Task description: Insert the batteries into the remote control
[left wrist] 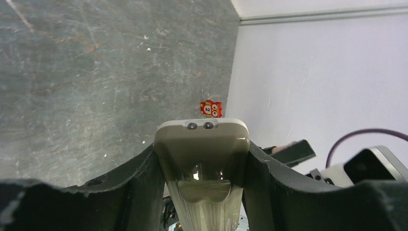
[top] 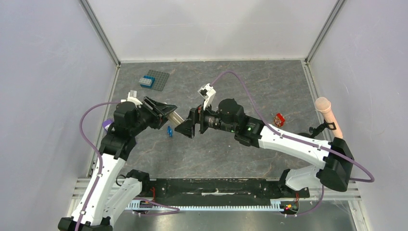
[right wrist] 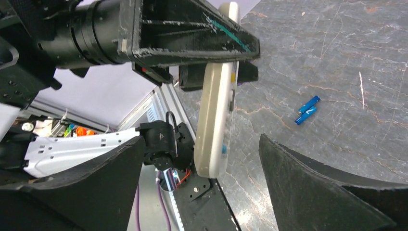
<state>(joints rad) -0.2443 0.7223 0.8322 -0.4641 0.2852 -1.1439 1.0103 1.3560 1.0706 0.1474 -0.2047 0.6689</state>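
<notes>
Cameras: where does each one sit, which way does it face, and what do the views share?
Top external: above and behind the robot, looking down at the table; both arms show, left gripper clamping the remote control, right gripper open at its free end.
Left wrist: looks along its own fingers toward the right wall, past the remote to a red-and-white object.
Right wrist: looks between its open fingers at the remote, the left gripper and the batteries.
Shared: all three show the remote; top and right wrist show the batteries.

Diffuse, even light is illuminating the bench [top: 269,86]; both wrist views are blurring toward 6 o'clock.
</notes>
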